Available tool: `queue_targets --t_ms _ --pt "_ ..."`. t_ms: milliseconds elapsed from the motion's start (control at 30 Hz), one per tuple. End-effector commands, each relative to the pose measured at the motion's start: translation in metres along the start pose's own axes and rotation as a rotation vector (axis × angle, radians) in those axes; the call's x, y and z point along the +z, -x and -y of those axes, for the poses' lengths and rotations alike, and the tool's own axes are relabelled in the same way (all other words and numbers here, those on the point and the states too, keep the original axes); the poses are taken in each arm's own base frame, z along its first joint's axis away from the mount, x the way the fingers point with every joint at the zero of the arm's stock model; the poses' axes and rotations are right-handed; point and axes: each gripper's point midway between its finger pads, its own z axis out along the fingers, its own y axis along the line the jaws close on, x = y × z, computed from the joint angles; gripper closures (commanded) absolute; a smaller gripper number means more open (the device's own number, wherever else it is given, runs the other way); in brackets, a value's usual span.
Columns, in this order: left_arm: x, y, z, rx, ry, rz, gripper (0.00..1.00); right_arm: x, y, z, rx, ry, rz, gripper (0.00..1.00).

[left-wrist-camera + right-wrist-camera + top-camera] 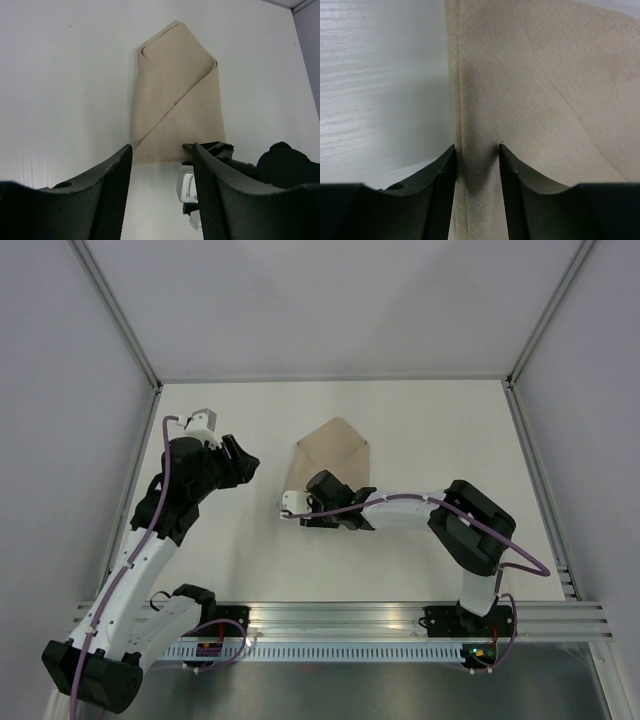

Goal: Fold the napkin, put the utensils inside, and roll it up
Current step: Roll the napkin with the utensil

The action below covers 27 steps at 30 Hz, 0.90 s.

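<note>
table (pixel 450 420); napkin (pixel 335 452) points far; right end effector (pixel 476 149) closing on it; left end effector (pixel 161 148) parted

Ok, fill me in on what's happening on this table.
The right gripper has its fingers either side of the napkin's near folded edge; whether it is clamped is unclear. The napkin lies on the table, folded to a point. The left gripper hovers open and empty off to the left. No utensils are visible.

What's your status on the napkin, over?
Left gripper open, off the napkin. Right gripper astride its folded edge, grip unclear. Folded, not rolled. Nothing blocking.
</note>
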Motion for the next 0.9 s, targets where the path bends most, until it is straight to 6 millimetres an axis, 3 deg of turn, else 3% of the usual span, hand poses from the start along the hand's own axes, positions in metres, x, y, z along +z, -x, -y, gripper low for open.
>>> queue_targets --t_ms 0,467,867 --pt "0.002 0.004 0.009 0.055 -0.052 0.008 0.43 0.007 -0.037 -0.04 0.034 0.221 -0.122 0.55" --pt "0.008 -0.005 0.009 0.064 -0.071 -0.032 0.43 0.007 -0.062 -0.066 0.139 0.472 -0.237 0.71" --pt "0.011 -0.019 0.022 0.079 -0.127 0.009 0.47 -0.014 -0.083 -0.06 0.337 0.757 -0.232 0.8"
